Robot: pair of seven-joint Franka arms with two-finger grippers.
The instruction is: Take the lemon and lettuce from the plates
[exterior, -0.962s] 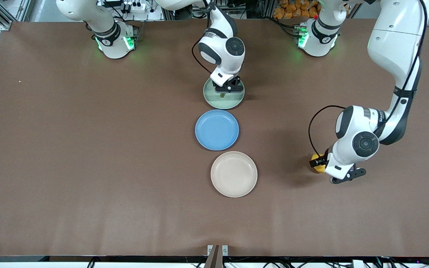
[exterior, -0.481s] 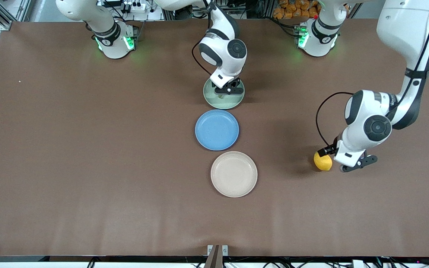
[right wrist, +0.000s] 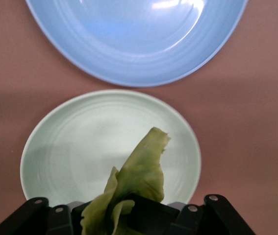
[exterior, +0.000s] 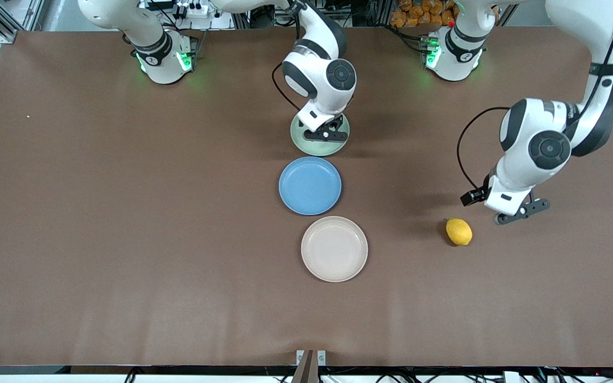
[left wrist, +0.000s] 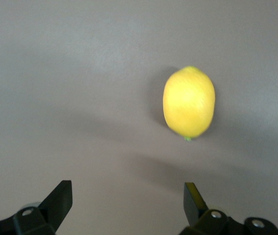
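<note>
Lemon (exterior: 458, 232): it lies on the bare table (exterior: 125, 223), toward the left arm's end, well apart from the beige plate (exterior: 334, 248), which is empty.
Left tool (left wrist: 126, 205): it hangs over the table just beside the lemon, its two fingers spread wide and holding nothing.
Lettuce (right wrist: 131, 188): it hangs from the right tool, over the pale green plate (right wrist: 70, 147); the lower end of the leaf seems free of the plate, but I cannot be sure.
Right tool (right wrist: 124, 215): it is over the green plate and its fingers are closed on the top end of the leaf.
Blue plate (exterior: 310, 185): empty; it stands between the green plate and the beige one.
Step in hand: my judgement is that the lemon part is finished and the lettuce is being taken off its plate.
How to do it well: lift straight up until the hanging tip is clear of the rim, then carry it sideways slowly, because a thin leaf can slip or swing.
Risk: the grip is only on one end, so the leaf may tear or drop.
</note>
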